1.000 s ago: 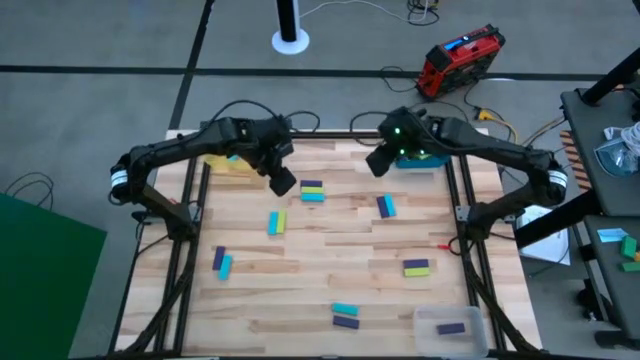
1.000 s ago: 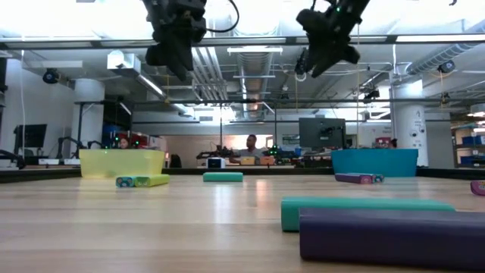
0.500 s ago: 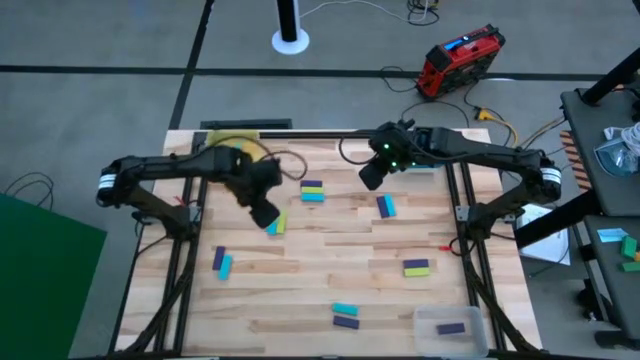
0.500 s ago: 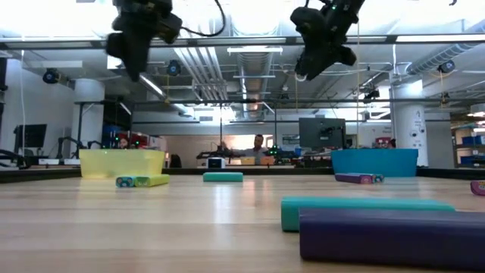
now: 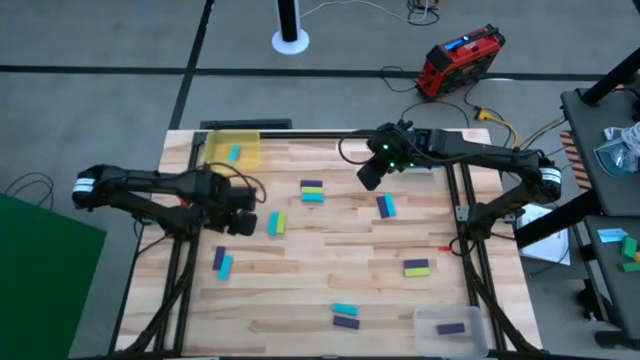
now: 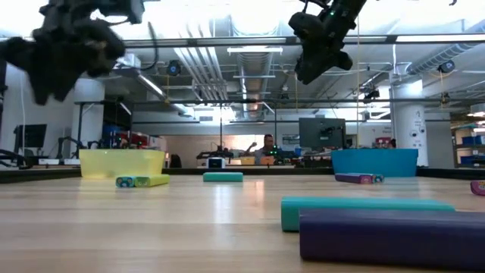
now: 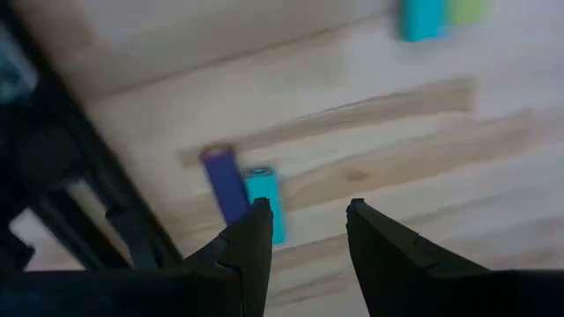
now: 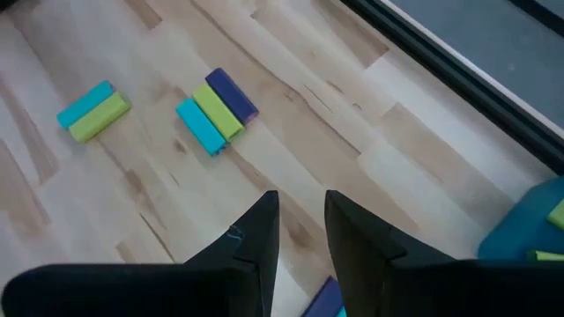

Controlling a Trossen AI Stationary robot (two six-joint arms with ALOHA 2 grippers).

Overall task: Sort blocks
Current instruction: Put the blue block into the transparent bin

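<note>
Blocks lie scattered over the bench in small clusters, most still unsorted. A purple and cyan pair sits near the left edge, a cyan and green pair just right of our left gripper, a three-colour stack toward the far middle, and a purple and cyan pair right of centre. A green and purple pair lies near the right edge, and a cyan and purple pair by the near edge.

Some sorting looks done already: a cyan block rests in the yellow bin at the far left corner, and a purple block in the clear tray at the near right corner.

We hold the left gripper above the bench near the left edge, fingers moderately apart and empty; its wrist view looks down on the purple and cyan pair, so we judge that pair is its next pick. Our right gripper hangs high over the far middle, fingers a narrow gap apart and empty, with the three-colour stack ahead of it. The blue bin waits at the far right corner.
</note>
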